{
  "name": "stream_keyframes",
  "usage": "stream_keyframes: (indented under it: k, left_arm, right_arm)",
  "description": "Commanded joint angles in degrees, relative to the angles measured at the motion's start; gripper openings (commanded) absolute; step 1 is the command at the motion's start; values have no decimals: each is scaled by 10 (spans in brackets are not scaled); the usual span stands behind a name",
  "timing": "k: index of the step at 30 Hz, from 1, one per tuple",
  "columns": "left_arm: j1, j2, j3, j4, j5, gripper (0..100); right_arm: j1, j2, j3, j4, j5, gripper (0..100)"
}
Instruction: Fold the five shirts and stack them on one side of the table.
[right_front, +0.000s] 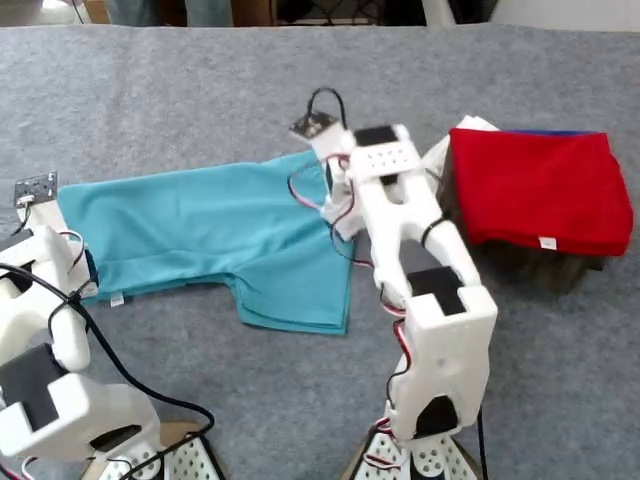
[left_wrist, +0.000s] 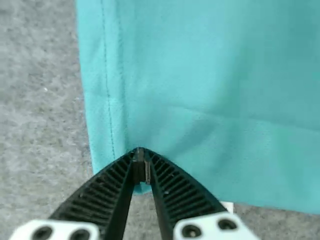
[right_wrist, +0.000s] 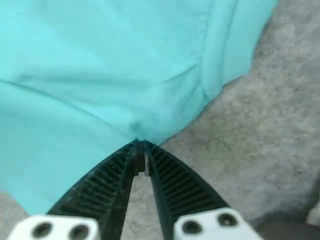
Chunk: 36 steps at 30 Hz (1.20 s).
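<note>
Left wrist view: left gripper (left_wrist: 141, 159) clamps the teal shirt (left_wrist: 210, 75) at its hem, right gripper (right_wrist: 140, 152) clamps the opposite end; raise both evenly, keeping it taut.

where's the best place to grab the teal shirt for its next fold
By its two short ends. The teal shirt lies flat and long across the table, so each thin edge can be pinched from outside: hem end from the left, the other end from the right, coming in low. The left jaws and right jaws are shut on those edges.
</note>
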<state>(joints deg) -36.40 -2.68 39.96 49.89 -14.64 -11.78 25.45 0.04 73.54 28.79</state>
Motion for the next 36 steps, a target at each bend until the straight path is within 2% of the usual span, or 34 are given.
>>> stream_keyframes:
  k: [1, 7, 13, 18, 23, 29, 36]
  left_arm:
    - [0, 2, -4, -4, -3, 29]
    - [3, 2, -4, -5, -4, 29]
    - [0, 2, -4, -5, -4, 29]
    - [-3, -4, 0, -4, -4, 29]
    - [0, -97, 46, -3, -4, 28]
    - [-29, -241, 157, -74, 1, 29]
    - [-99, -292, 246, -94, 0, 30]
  right_arm:
    - [30, -22, 73, -89, 3, 15]
    - [62, -25, 87, -100, 5, 15]
    - [39, -98, 87, -48, 5, 15]
    - [-18, -218, 91, 7, 19, 15]
    - [-122, -293, 139, 25, 62, 15]
    - [-209, -256, 189, -62, 56, 15]
    - [-267, -163, 187, -113, 37, 15]
